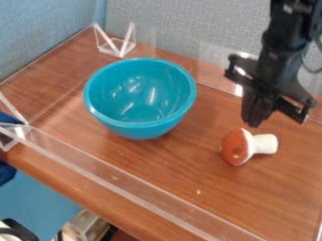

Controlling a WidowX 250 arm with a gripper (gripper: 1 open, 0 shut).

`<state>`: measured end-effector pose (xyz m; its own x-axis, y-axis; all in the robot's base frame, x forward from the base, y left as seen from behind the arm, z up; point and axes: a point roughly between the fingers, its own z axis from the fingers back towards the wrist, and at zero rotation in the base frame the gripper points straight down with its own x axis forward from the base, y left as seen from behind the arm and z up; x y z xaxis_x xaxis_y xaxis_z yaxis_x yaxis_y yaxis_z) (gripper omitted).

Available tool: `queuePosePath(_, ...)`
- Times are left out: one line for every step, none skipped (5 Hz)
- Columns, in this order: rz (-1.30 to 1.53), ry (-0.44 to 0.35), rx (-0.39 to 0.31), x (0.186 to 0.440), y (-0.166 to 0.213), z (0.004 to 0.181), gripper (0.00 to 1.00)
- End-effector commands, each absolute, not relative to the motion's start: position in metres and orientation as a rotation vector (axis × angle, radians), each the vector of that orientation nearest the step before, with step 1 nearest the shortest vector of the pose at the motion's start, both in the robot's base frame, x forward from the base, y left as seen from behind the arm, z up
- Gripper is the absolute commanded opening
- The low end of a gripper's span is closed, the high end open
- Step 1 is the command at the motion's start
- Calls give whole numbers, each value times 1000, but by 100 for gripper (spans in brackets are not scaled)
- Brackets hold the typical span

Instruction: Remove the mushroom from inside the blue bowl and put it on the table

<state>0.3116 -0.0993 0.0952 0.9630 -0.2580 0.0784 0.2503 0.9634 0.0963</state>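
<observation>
The mushroom (244, 145) lies on its side on the table (138, 165), reddish-orange cap to the left and white stem to the right, well to the right of the blue bowl (139, 97). The bowl stands upright with nothing inside it. My gripper (255, 119) hangs just above and slightly behind the mushroom, fingers pointing down and shut with nothing between them. It does not touch the mushroom.
Low clear acrylic walls (120, 179) run around the tabletop, with a clear bracket (116, 40) at the back left corner. A grey wall stands behind the table.
</observation>
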Motion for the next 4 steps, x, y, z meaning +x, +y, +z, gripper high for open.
queuePosePath(-268,-145,78,329,-106,97,0)
queuePosePath(-262,-141,84,340,-104,85,0)
queuePosePath(-247,-149,94,347,-102,82,0)
queuePosePath(-238,-152,99,351,-100,78,0)
